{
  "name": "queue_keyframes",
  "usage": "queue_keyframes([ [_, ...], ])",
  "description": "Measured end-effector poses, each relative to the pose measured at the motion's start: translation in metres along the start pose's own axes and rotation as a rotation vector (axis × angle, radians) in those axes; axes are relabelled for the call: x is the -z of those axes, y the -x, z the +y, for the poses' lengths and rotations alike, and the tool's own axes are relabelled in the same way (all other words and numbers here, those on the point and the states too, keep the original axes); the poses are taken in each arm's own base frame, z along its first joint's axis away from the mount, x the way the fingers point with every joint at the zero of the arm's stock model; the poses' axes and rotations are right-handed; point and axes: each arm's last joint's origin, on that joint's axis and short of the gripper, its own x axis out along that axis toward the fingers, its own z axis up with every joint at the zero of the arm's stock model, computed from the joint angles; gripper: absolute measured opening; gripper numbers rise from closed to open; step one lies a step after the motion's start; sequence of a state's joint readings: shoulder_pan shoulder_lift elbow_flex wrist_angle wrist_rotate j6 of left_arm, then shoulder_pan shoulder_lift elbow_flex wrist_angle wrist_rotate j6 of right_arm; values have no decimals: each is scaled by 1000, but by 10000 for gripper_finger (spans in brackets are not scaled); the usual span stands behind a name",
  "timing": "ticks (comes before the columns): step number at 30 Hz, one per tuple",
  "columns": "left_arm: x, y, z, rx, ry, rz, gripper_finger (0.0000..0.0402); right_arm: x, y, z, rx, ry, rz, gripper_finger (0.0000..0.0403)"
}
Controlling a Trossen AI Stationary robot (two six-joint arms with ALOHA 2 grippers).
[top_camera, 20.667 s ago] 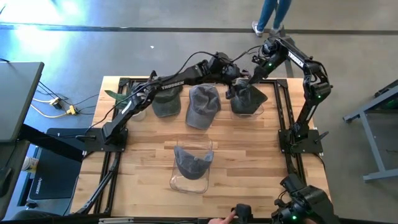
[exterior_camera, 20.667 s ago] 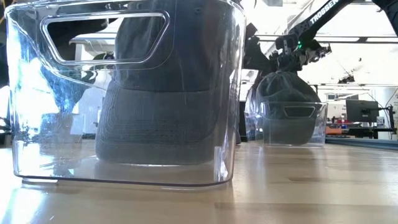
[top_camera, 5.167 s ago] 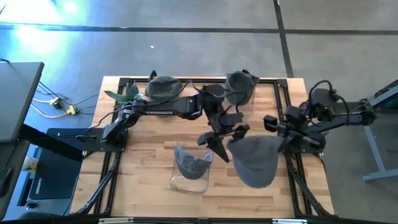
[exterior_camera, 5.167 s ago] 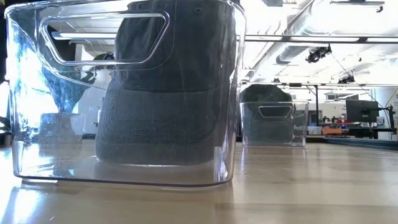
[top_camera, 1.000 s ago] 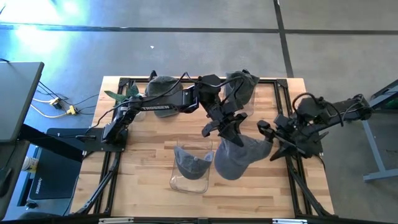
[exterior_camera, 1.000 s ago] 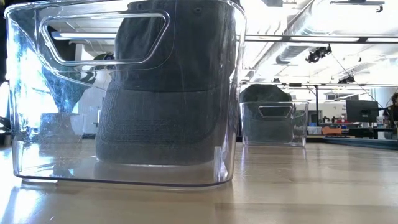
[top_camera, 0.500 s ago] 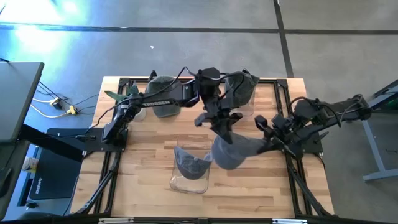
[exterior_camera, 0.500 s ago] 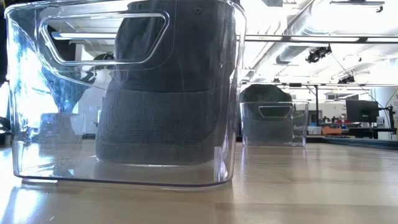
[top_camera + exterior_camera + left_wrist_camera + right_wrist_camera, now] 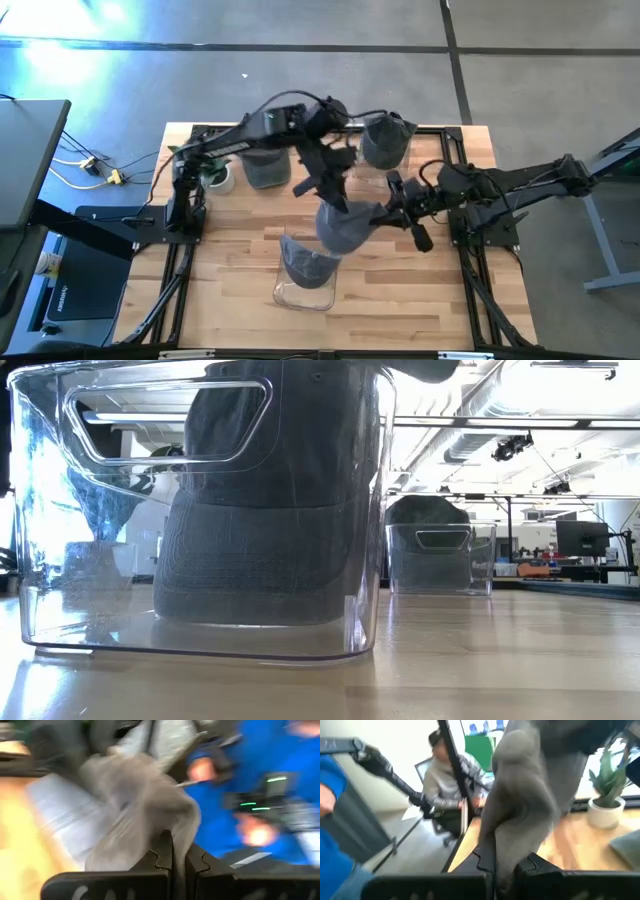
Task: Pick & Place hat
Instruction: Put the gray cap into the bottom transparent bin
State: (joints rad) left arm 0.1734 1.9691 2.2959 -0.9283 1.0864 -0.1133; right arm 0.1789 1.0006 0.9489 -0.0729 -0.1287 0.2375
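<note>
- Hat (image 9: 342, 228) is held in the air between both hands, just above and beside the clear bin (image 9: 308, 288) at the worktop's (image 9: 240, 290) front, which already holds a cap.
- Left hand (image 9: 335, 200) is clamped on its upper edge; right hand (image 9: 385, 215) is clamped on its side.
- No readable writing is seen.

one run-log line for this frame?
left gripper: shut on grey cap | right gripper: shut on cap | cap above front clear bin

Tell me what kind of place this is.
Probably a robotics lab or workshop: a pale wooden table on a bare concrete floor, exposed silver ceiling ducts, and a seated person in a grey top behind.
</note>
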Motion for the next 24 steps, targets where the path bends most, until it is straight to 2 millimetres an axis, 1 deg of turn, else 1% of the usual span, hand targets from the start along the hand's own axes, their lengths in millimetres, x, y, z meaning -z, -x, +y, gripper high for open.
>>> queue_keyframes([
  [2,3,5,-2,-121,-58,13,0,-5,-1,-3,18,-4,-25,10],
  [5,11,14,-13,-257,-99,65,0,-17,-8,-10,44,13,-39,5],
  [7,11,15,-22,-312,-166,82,0,-21,-17,-16,59,26,-22,6],
  [9,18,18,-27,-373,-150,142,0,-21,-28,-25,65,17,15,9],
  [11,28,17,-28,-433,-116,232,0,-18,-42,-33,83,14,48,8],
  [14,36,16,-29,-534,-124,326,0,-12,-59,-40,101,44,94,4],
  [16,41,13,-26,-546,-125,360,0,-11,-67,-43,109,47,103,4],
  [20,52,5,-11,-538,-74,417,0,-1,-78,-51,127,1,147,13],
  [24,65,5,-8,-513,-72,439,0,4,-84,-54,134,-31,168,8],
])
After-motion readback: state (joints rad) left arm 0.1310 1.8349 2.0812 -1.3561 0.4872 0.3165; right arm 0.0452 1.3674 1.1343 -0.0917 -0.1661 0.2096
